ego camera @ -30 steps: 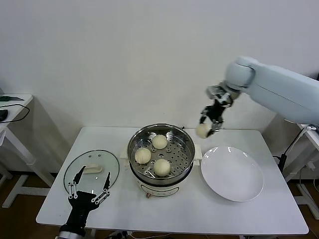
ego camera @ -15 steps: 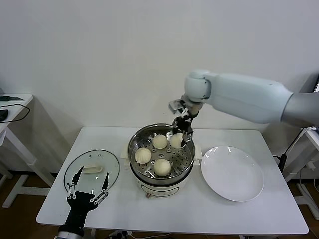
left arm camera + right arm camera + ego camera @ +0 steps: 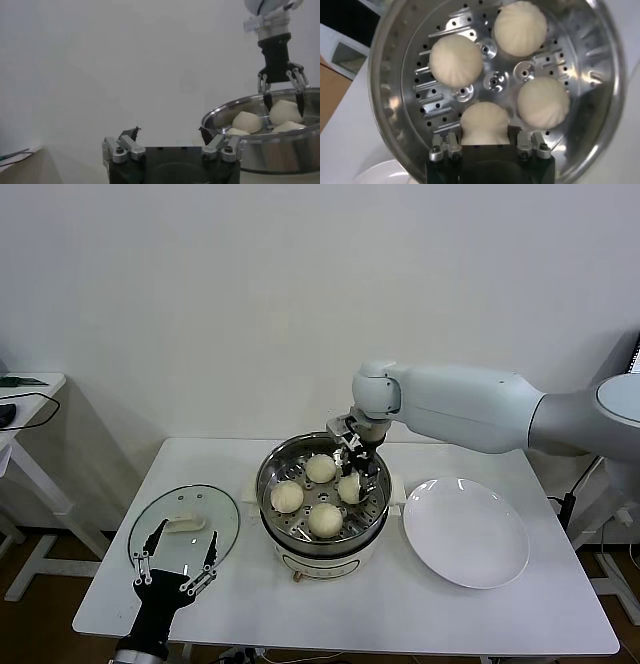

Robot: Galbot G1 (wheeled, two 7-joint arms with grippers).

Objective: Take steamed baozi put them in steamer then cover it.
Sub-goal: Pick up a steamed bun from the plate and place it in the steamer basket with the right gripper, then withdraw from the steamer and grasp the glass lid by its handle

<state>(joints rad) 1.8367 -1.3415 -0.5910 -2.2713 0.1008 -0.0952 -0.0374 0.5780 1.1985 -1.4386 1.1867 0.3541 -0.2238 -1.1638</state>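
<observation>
My right gripper [image 3: 353, 476] has its jaws pinched on the fourth baozi [image 3: 485, 123], low over the perforated tray just right of centre in the head view. In the right wrist view that bun sits between the fingers at the bottom middle of the frame, apparently touching or just above the tray. The other three baozi [image 3: 320, 468] [image 3: 287, 496] [image 3: 325, 519] already lie in the steamer [image 3: 270, 464], spaced around the tray. To the right, the white plate [image 3: 466, 531] holds nothing.

My left gripper [image 3: 180, 569] waits at the lower left of the head view, jaws spread wide, just in front of the cover [image 3: 150, 519], which lies flat on the table [image 3: 400, 604] beside the steamer.

So I judge loading nearly done: release this last bun, withdraw the right arm, then lift the cover and set it on the pot. Covering has not begun.
</observation>
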